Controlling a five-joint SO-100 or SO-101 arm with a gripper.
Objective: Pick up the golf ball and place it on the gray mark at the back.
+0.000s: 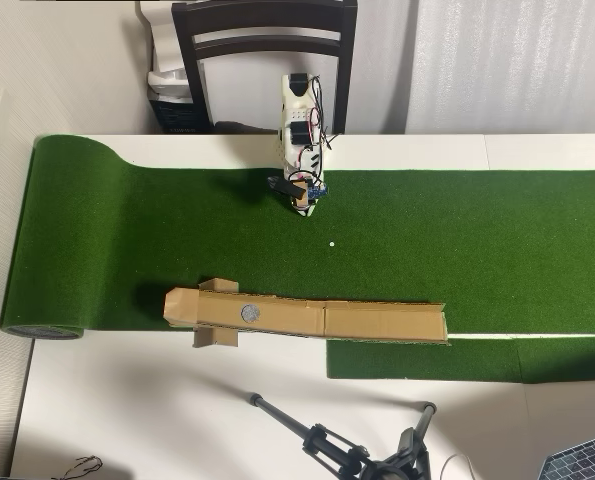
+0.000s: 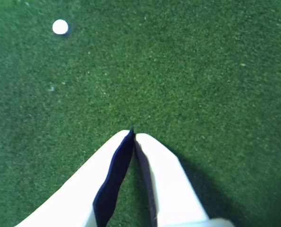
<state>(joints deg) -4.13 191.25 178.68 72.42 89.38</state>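
Note:
The golf ball is in view in both views. The gray mark [image 1: 250, 313] is a flat round circle set in a long brown cardboard strip [image 1: 377, 322] at the near edge of the green turf in the overhead view. My gripper [image 1: 305, 205] hangs over the turf near its far edge, well away from the mark. In the wrist view the gripper [image 2: 133, 133] is shut, its white fingertips [image 2: 152, 146] touching with nothing between them, just above bare turf. The small white ball [image 2: 60, 27] [image 1: 331, 243] lies on the turf a little ahead of the gripper.
The turf [image 1: 477, 240] ends in a roll [image 1: 47, 250] at the left of the overhead view. A dark chair [image 1: 262, 40] stands behind the arm's base. A tripod [image 1: 347, 450] and a laptop corner [image 1: 587, 462] sit on the white table [image 1: 127, 420] in front.

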